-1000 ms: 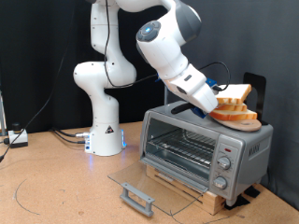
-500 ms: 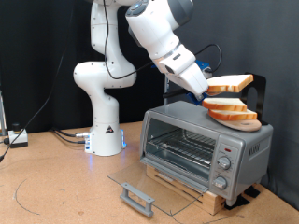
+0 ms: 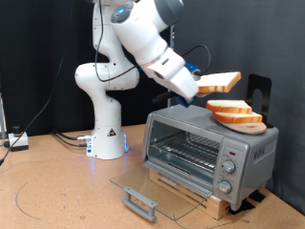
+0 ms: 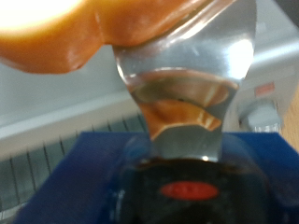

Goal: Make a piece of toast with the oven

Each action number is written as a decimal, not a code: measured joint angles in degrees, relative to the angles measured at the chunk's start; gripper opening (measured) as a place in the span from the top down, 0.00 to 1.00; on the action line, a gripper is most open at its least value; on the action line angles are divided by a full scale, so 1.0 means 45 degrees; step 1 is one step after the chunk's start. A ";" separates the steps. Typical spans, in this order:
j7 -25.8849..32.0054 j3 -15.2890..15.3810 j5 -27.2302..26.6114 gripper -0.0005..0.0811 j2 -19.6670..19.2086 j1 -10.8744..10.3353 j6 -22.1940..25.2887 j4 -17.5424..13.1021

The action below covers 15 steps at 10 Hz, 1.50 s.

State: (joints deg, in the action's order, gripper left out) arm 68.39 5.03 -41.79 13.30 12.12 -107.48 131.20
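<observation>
A white robot arm rises from its base at the exterior view's left, bends at the top and slopes down toward the right. Its gripper (image 3: 197, 89) hangs in the air, fingers (image 4: 182, 98) closed on a metal utensil with a slice of toast (image 3: 220, 83) held roughly level.

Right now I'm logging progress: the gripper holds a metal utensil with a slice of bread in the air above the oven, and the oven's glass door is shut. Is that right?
Not quite. In the exterior view the oven has its glass door dropped open, lying flat in front. The rest stands: the gripper holds a metal utensil with the slice of bread in the air above the oven.
</observation>
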 joint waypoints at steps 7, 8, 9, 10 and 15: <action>0.0865 -0.1766 0.2129 0.51 -0.0433 0.1561 0.1554 -0.0277; 0.1207 -0.2009 0.2224 0.51 -0.0533 0.1753 0.1550 -0.0306; 0.1472 -0.2252 0.2372 0.51 -0.0672 0.1955 0.1550 -0.0367; 0.1618 -0.2301 0.2395 0.51 -0.0817 0.2065 0.1558 -0.0472; 0.1794 -0.2125 0.4127 0.51 -0.1069 0.2032 0.1621 -0.0144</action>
State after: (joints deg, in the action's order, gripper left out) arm 76.46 -4.53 -23.21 8.48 21.26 -100.19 130.55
